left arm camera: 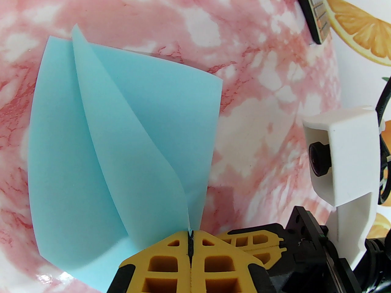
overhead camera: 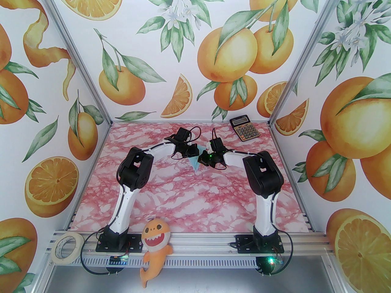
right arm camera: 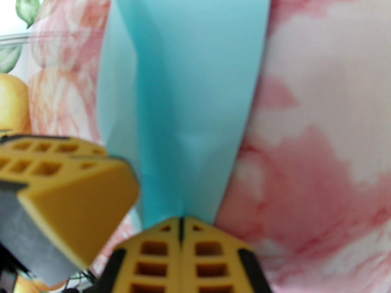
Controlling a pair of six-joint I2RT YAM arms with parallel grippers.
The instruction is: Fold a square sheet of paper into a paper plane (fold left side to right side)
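Note:
The square sheet of paper [overhead camera: 194, 162] is pale blue and folded into overlapping flaps that taper to a point. It lies on the middle of the pink marbled table, between both arms. In the left wrist view the sheet [left arm camera: 122, 151] fans away from my left gripper [left arm camera: 190, 234], whose yellow fingers are shut on its narrow end. My right gripper [right arm camera: 180, 220] is shut on the same end of the sheet [right arm camera: 189, 87]. In the top view the left gripper [overhead camera: 196, 152] and right gripper [overhead camera: 202, 157] meet tip to tip at the paper.
A black-and-gold calculator [overhead camera: 245, 128] lies at the table's [overhead camera: 183, 200] back right. A roll of tape [overhead camera: 66, 249] and an orange shark toy [overhead camera: 155, 240] sit on the front rail. The right wrist's white camera housing [left arm camera: 342, 157] hangs close beside my left gripper.

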